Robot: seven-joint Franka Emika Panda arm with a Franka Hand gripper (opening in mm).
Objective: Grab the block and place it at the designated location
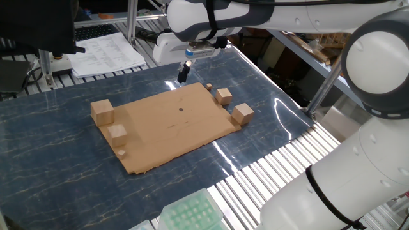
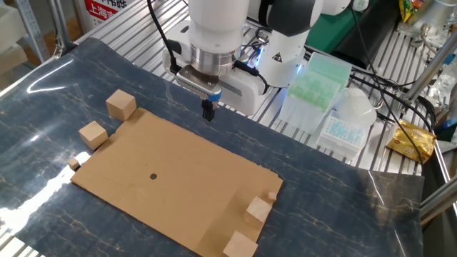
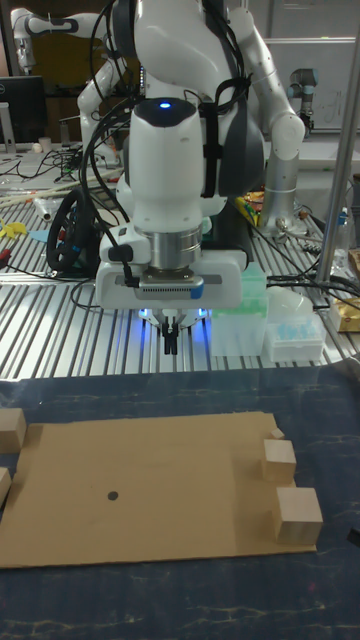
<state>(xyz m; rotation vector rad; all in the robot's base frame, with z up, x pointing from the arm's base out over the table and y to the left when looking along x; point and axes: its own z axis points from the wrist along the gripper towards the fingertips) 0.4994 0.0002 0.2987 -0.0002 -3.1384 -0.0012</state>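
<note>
Two larger plain wooden cubes fit the block: one [image 1: 102, 112] [image 2: 240, 246] [image 3: 297, 515] at a corner of the cardboard sheet [image 1: 172, 131] [image 2: 186, 189], the other [image 1: 243, 114] [image 2: 121, 105] on the tabletop at the opposite end. I cannot tell which is meant. The designated location is a small black dot [image 1: 181, 108] [image 2: 153, 175] [image 3: 112, 494] near the sheet's middle. My gripper [image 1: 183, 73] [image 2: 208, 111] [image 3: 171, 345] hangs above the sheet's far edge near the robot base, shut, with nothing in it and away from every cube.
Smaller wooden cubes [image 1: 117, 133] [image 1: 223, 96] and tiny chips [image 1: 121, 153] [image 1: 209, 86] lie beside the larger cubes. A green tip rack [image 2: 314, 78] and a white box [image 2: 344, 128] stand on the metal slats behind. Papers [image 1: 105, 54] lie past the table's back.
</note>
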